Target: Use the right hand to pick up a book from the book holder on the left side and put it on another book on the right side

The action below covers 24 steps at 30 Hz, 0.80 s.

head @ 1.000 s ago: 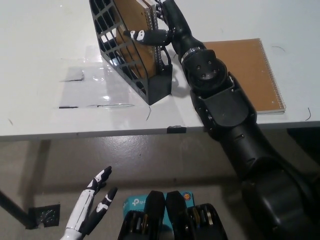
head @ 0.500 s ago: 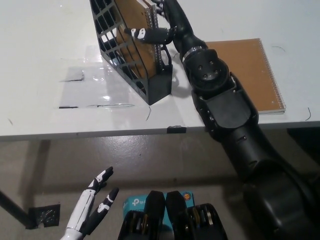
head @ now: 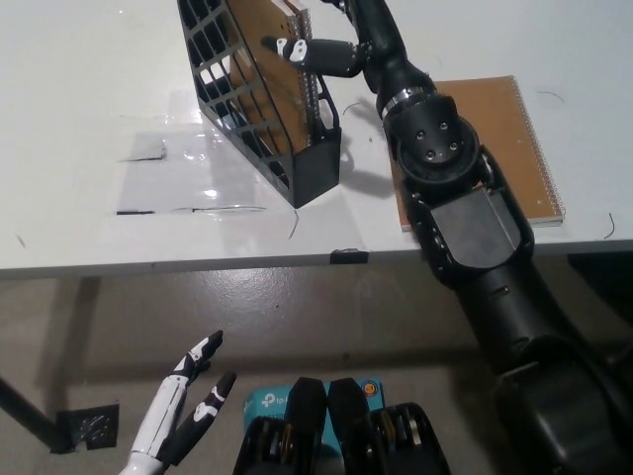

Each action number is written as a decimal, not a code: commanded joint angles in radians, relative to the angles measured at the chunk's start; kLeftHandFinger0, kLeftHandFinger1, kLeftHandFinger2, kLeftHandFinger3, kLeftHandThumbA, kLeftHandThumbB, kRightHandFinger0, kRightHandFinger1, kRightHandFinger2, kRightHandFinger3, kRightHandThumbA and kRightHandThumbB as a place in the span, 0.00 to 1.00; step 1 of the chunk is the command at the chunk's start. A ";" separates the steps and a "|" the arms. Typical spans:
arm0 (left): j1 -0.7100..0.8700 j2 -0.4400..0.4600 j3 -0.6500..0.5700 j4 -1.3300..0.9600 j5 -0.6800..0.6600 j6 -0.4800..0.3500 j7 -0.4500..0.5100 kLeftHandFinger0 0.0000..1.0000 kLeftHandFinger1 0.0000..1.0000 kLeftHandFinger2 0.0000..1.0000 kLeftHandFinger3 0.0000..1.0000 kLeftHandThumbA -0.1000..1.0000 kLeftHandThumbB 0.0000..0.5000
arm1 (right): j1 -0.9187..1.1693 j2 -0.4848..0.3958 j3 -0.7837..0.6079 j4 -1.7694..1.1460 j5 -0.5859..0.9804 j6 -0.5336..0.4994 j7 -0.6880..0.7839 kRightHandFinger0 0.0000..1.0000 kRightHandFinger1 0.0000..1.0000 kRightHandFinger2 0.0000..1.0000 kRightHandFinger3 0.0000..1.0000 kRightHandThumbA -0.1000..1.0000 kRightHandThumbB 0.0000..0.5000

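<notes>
Up top, the right hand (head: 331, 45) is at the brown book (head: 267, 49) in the black book holder (head: 259, 109); "tp-link" box (head: 272, 400) below.

- The top of the black book holder (head: 259, 94) and of the brown spiral book (head: 277, 45) in it is cut off by the upper edge.
- The right hand (head: 336, 40) is partly cut off there; its grip cannot be judged.
- The flat notebook (head: 495, 139) is partly covered by the black arm.

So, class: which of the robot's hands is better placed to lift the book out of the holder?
Right. The right hand is at the book in the holder; the left hand hangs below the table.
</notes>
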State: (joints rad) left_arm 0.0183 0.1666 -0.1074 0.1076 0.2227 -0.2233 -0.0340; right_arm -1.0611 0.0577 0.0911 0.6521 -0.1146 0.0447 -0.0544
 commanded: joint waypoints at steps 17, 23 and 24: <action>-0.015 0.022 -0.001 -0.032 0.008 0.004 -0.017 1.00 1.00 0.98 0.93 0.91 0.40 | -0.068 0.019 0.002 0.154 0.003 -0.065 0.003 0.85 0.87 0.96 1.00 0.89 0.62; -0.020 0.017 0.000 -0.018 -0.009 -0.009 -0.018 1.00 1.00 0.96 0.91 0.89 0.40 | -0.070 0.021 -0.002 0.164 0.007 -0.069 0.002 0.81 0.86 0.96 1.00 0.89 0.63; -0.022 0.019 0.000 -0.016 -0.009 -0.012 -0.019 1.00 1.00 0.96 0.91 0.89 0.39 | -0.070 0.020 -0.001 0.162 0.006 -0.069 0.003 0.81 0.86 0.97 1.00 0.89 0.64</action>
State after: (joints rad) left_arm 0.0128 0.1684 -0.1081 0.1065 0.2261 -0.2176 -0.0343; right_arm -1.0613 0.0674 0.0914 0.8332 -0.1104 0.0273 -0.0501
